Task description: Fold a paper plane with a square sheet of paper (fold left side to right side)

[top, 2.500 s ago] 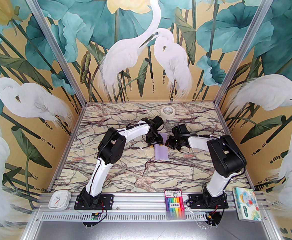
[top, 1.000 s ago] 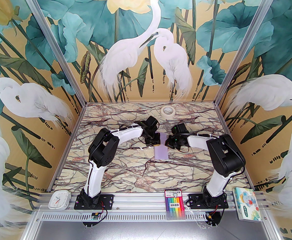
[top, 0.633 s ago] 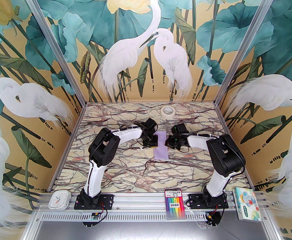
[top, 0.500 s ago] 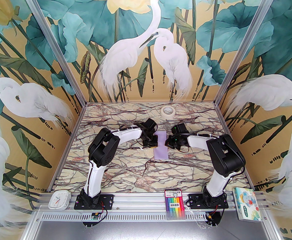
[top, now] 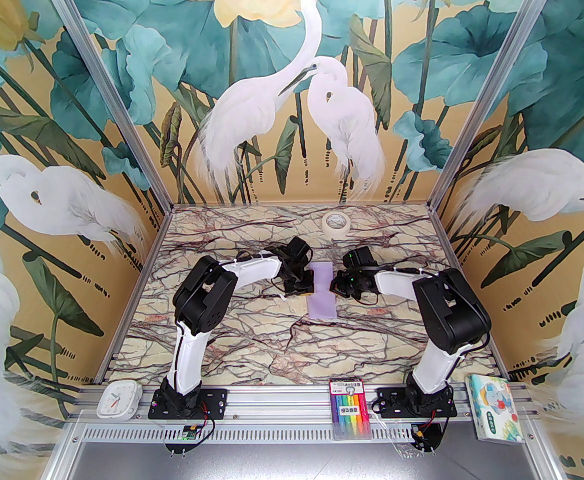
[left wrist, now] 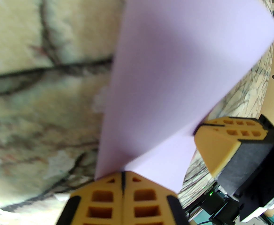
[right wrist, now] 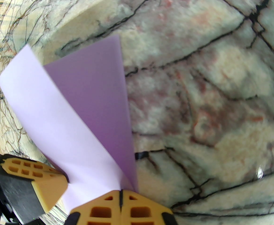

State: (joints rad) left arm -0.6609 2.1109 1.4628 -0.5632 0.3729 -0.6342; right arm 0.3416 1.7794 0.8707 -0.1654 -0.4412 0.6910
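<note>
The square sheet of paper (top: 322,299) is pale lavender and lies mid-table as a narrow strip folded lengthwise. In the left wrist view the sheet (left wrist: 174,67) bends upward along a line running between the two grippers' tips. My left gripper (top: 306,288) is shut, and its tips (left wrist: 123,175) touch the strip's left edge. My right gripper (top: 338,288) is shut too, with its tips (right wrist: 120,194) on the right edge, where a pale upper flap (right wrist: 57,116) rises over a darker lower layer (right wrist: 99,97). Whether either pair of fingers pinches paper is hidden.
A white tape roll (top: 335,223) sits at the back of the marble table (top: 231,348). On the front rail are a white clock (top: 117,399), a marker pack (top: 350,408) and a colourful tissue pack (top: 494,408). Painted walls close in three sides.
My left gripper has slid left, from over the sheet to its left edge, uncovering the strip's far end. The right arm and the sheet have stayed put.
</note>
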